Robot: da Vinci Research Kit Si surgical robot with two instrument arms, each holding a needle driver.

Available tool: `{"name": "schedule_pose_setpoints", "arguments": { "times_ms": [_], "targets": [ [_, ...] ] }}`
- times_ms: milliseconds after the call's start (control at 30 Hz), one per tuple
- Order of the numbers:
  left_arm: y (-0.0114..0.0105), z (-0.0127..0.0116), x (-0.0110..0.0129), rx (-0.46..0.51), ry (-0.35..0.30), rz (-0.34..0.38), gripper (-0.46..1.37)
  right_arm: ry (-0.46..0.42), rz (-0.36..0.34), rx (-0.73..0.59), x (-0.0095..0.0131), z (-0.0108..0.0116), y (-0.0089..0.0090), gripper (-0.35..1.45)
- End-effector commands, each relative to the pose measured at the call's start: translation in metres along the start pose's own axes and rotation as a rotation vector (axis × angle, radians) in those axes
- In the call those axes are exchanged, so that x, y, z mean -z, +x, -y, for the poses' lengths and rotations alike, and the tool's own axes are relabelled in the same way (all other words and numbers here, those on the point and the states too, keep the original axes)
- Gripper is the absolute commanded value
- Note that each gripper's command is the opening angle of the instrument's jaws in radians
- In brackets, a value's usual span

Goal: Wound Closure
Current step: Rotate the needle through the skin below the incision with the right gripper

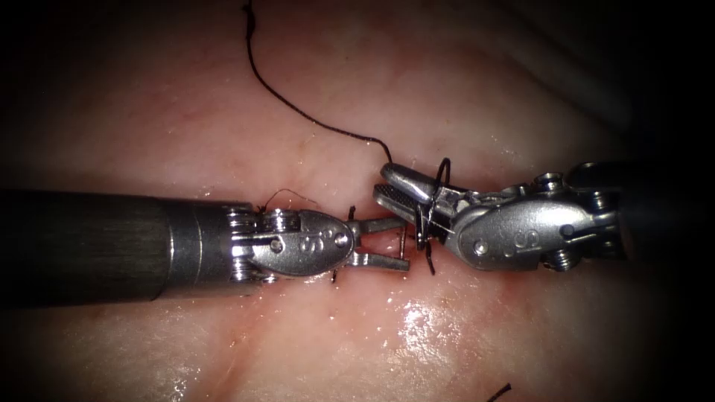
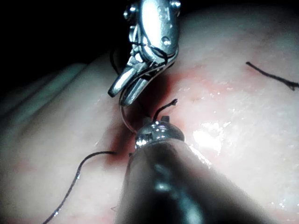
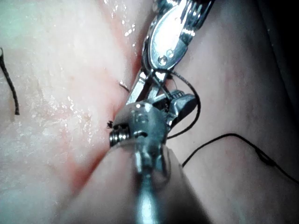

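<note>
Both tools meet mid-frame over the cut in the tissue (image 1: pixel 223 119). Left tool (image 1: pixel 381 242) has its fingers spread apart, grasping nothing, tips right by a short thread stub at the wound. Right tool (image 1: pixel 392 186) also sits with fingers parted, and the thread (image 1: pixel 298 108) is looped around them, trailing off to the upper left. Can't make out the needle for sure.

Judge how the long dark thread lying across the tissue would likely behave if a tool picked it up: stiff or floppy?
Probably floppy: the thread lies in loose curves on the tissue and loops around the right tool, whose jaws are open. It looks thin, so likely very light. The tissue's wet sheen suggests it could cling. The left tool is open and holds nothing.
</note>
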Motion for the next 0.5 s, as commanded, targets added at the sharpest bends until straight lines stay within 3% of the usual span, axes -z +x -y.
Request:
{"name": "schedule_pose_setpoints", "arguments": {
  "times_ms": [33, 67, 233, 500],
  "targets": [
    [-0.0001, -0.0002, 0.0004, -0.001, -0.002, 0.006, -0.1, -0.007, 0.002, -0.012, -0.0001, 0.0, 0.0, -0.35],
    [-0.0002, -0.0004, 0.0009, -0.002, -0.003, 0.007, -0.08, -0.007, 0.002, -0.012, -0.0001, 0.0, 0.0, -0.35],
    [-0.0009, -0.0021, 0.0026, 0.009, 0.003, 0.014, -0.35, -0.017, 0.015, -0.055, -0.0004, 0.0001, -0.0006, -0.35],
    [-0.0025, -0.005, 0.0021, 0.009, 0.018, 0.039, -0.35, -0.038, 0.025, -0.162, -0.0018, 0.0003, -0.0007, -0.35]
  ]
}}
